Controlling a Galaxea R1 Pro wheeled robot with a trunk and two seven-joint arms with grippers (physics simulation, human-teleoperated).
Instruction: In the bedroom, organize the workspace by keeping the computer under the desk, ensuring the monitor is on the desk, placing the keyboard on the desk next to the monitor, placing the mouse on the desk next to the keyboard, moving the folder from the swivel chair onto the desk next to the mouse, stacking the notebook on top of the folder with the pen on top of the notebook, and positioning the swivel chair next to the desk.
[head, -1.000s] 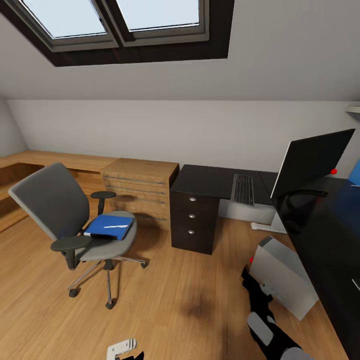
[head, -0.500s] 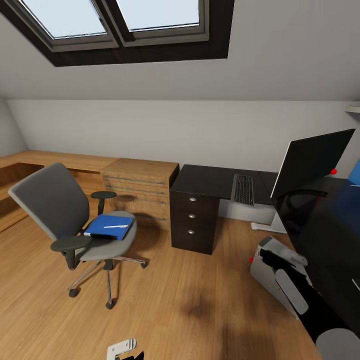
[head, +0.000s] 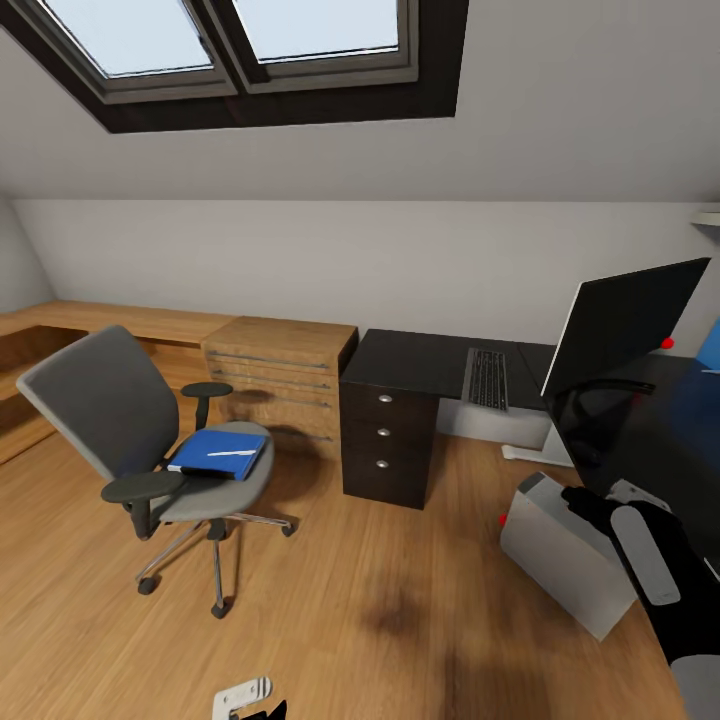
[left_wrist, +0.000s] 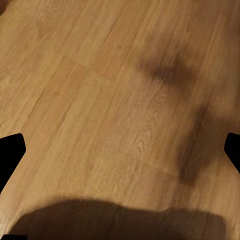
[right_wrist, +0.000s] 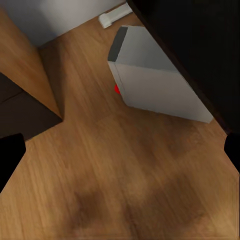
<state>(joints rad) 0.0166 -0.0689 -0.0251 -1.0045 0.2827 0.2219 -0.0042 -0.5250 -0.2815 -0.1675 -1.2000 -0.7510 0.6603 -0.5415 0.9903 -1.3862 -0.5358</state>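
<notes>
Computer (head: 560, 550) is found on the floor, partly tucked under the desk (head: 440, 362) edge, as required. Right gripper (head: 585, 497) is raised above it, fingers spread, nothing held; left gripper is also open and empty.

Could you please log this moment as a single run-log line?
right arm: raised beside computer | folder: on swivel chair, pen on top | keyboard, monitor: on desk
</notes>
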